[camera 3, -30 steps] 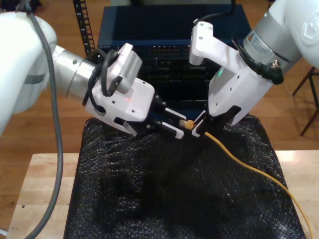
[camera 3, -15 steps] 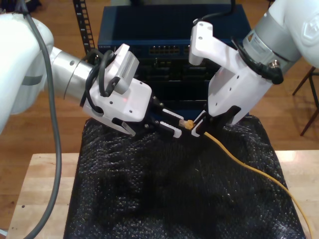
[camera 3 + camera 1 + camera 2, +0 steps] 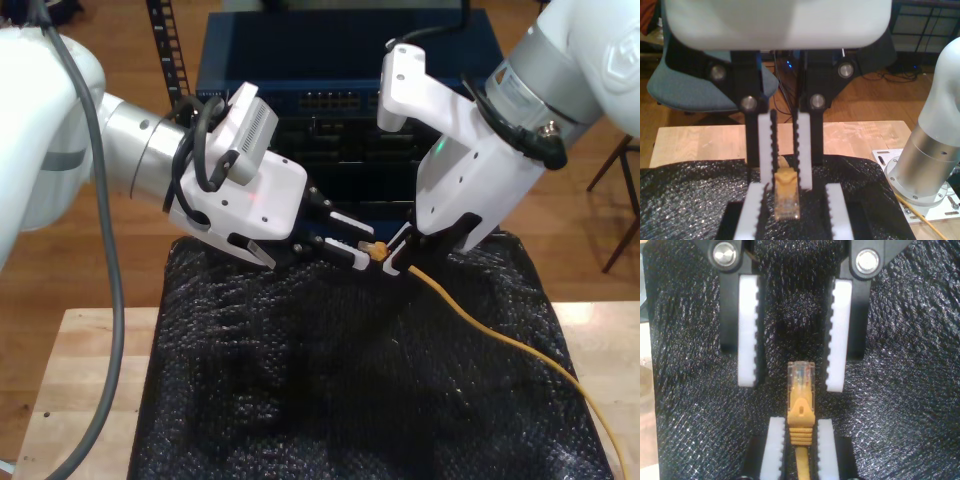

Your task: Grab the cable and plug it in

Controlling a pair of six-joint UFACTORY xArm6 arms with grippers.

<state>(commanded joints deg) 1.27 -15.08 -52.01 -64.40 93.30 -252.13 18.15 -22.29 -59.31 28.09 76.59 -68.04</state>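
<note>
Behind the wood table and its black bubbly mat sat a blue box w/ a row of small ports.

The cable ran across the mat from the exterior view's right and up to my first gripper. That gripper was squeezed tight on the yellow part just behind the plug. The second wrist view showed this well: its two white fingers pressed the cable from both sides, and the clear plug stuck out past them.

What changed: in the last sec my second gripper slid a bit closer from the exterior view's left. My first gripper and the plug barely moved. My second gripper was wide apart, w/ the plug tip in the gap and not touching either finger. In the first wrist view its fingers stood on both sides of the plug, w/ room to spare.

I think this was a pass from one gripper to the other, approx halfway done. The plug was held in the air above the mat, well apart from the ports, so plugging in was not yet begun. The next squeeze needed care, bc the plug is small and could twist.
</note>
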